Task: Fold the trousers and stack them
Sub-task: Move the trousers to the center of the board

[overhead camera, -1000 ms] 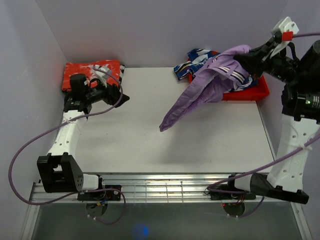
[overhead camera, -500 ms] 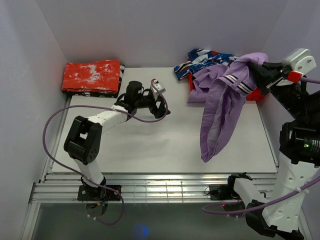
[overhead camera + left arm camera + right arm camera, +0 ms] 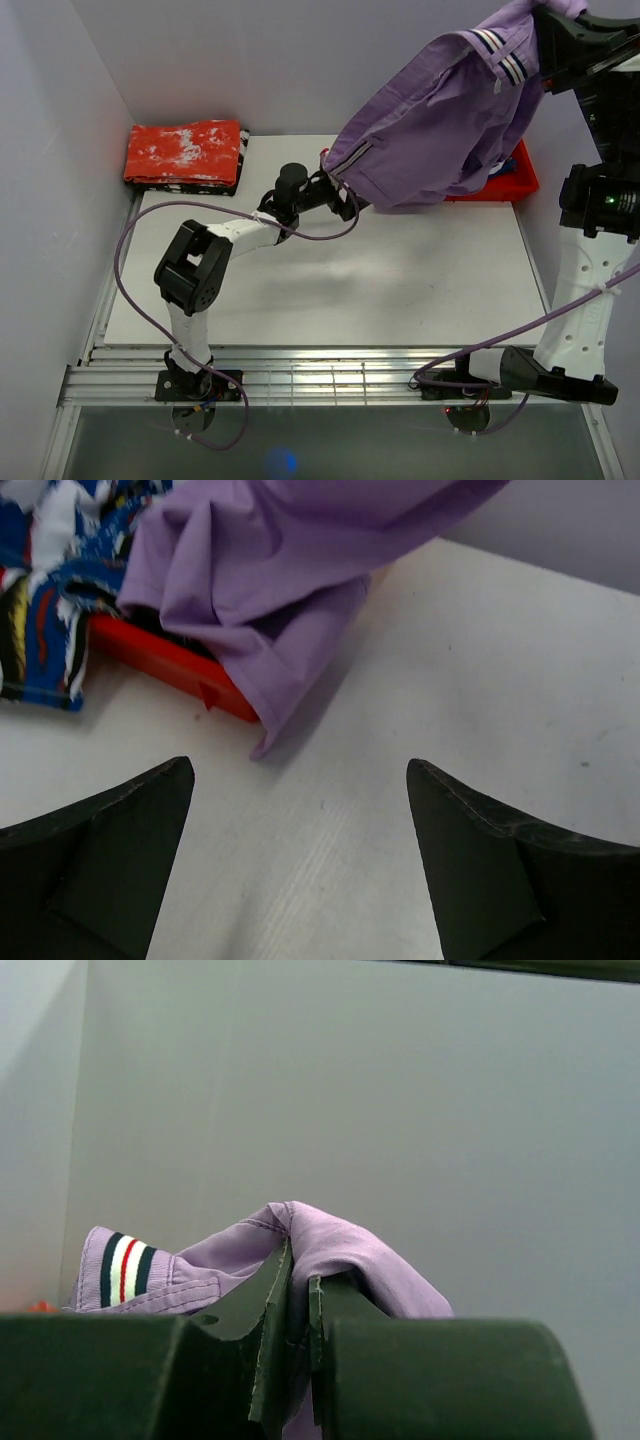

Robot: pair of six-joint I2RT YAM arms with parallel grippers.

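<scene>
A: One relation governs the coming move. Where do the trousers [image 3: 440, 120] lie from each claw?

B: The right gripper [image 3: 300, 1290] is clamped on the cloth just beside the striped waistband trim, high above the far right corner. The garment hangs from it, with its long axis sloping down and to the left. The left gripper [image 3: 300, 780] has its jaws wide apart and holds nothing, low over the table [image 3: 400, 290]. The lowest purple fold lies ahead and right of it, draped over the edge of the red tray [image 3: 170, 670], not between the fingers. The left arm is nearer that free end.

A: What cannot be confirmed?

B: The leg ends are bunched, so which leg hangs lowest cannot be told. The top view crops the waistband at the frame edge, and the cloth covers most of the tray.
</scene>
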